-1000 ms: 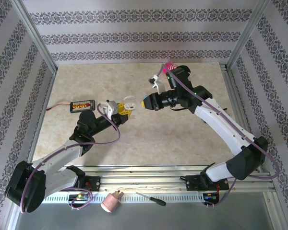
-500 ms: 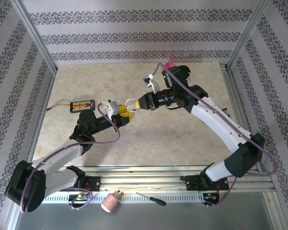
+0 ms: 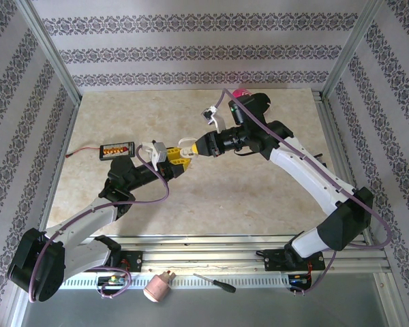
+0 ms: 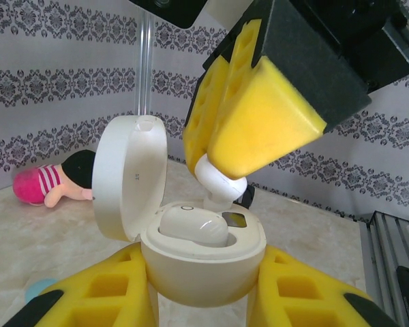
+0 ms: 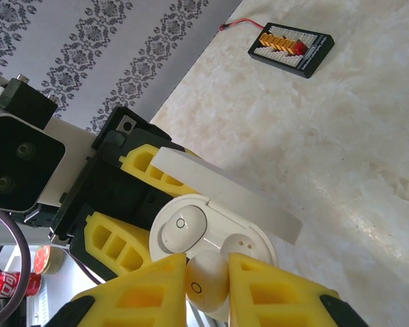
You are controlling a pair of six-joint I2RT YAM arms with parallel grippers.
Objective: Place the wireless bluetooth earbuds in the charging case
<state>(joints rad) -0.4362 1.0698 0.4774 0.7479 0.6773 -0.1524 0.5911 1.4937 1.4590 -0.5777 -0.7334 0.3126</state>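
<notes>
1. At the bottom centre of the right wrist view, the right gripper (image 5: 206, 267) has its yellow fingers (image 5: 140, 296) pressed onto a white earbud (image 5: 206, 287), pinching it between the pads.
2. That earbud hangs directly over the empty well of the charging case (image 4: 199, 278). Its lower end reaches the mouth of the well, but I cannot tell whether it touches.
3. The left gripper (image 4: 203, 262) clamps the rounded body of the case from both sides at the bottom centre of the left wrist view, holding it upright with its mouth facing up.
4. The lid (image 4: 128, 178) stands open, swung back toward the left of that view.
5. A second earbud (image 4: 191, 226) lies seated in the case's other well, beside the one being held.
6. Seen from the top camera, both grippers meet a little left of centre, above the marbled surface (image 3: 225, 197).
7. On the left side of that frame, a black board (image 3: 117, 149) with orange connectors rests on the surface, well apart from the case.
8. A pink plush toy (image 4: 46, 187) lies at the far edge. A screwdriver (image 3: 215, 283) rests on the rail at the bottom.
</notes>
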